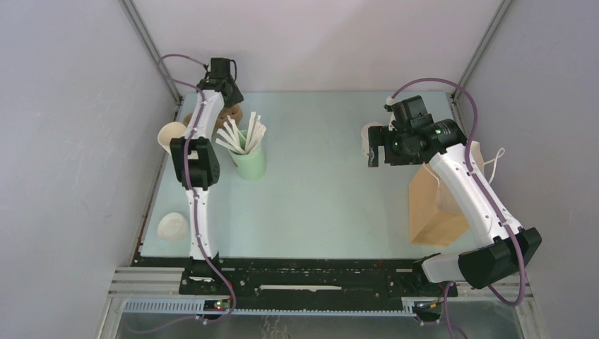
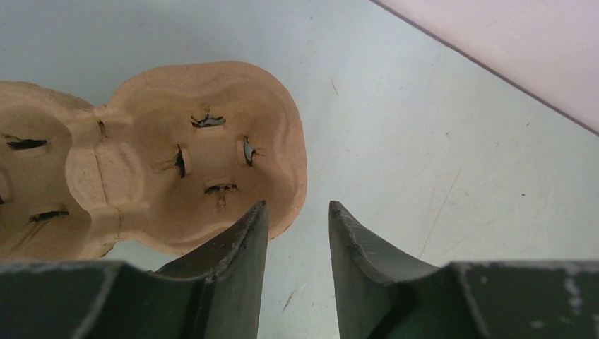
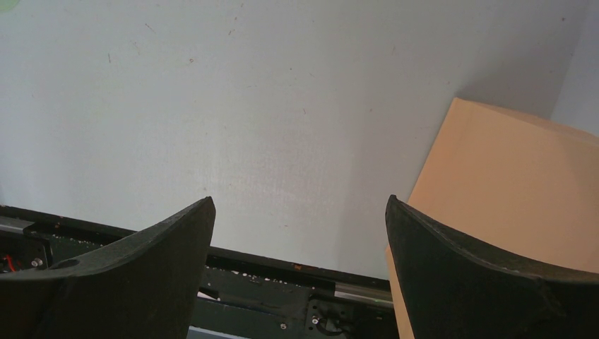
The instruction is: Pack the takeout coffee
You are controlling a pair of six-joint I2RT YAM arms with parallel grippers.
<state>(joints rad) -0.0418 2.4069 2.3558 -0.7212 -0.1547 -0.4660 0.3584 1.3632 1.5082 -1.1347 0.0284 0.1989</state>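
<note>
Top external: pale table [image 1: 332,201] enclosed by grey walls [image 1: 67,141].

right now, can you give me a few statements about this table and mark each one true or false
1. The right gripper is wide open with nothing in it. True.
2. The green cup of sticks lies on its side. False: it stands upright, with the sticks fanning out of its top.
3. The left gripper is clamped on the pulp cup carrier. False: its jaws stand apart with nothing between them, and the carrier lies on the table by the fingertips.
4. The brown paper bag is on the right arm's side of the table. True.
5. The carrier socket shown whole in the left wrist view holds a cup. False: it is empty.
</note>
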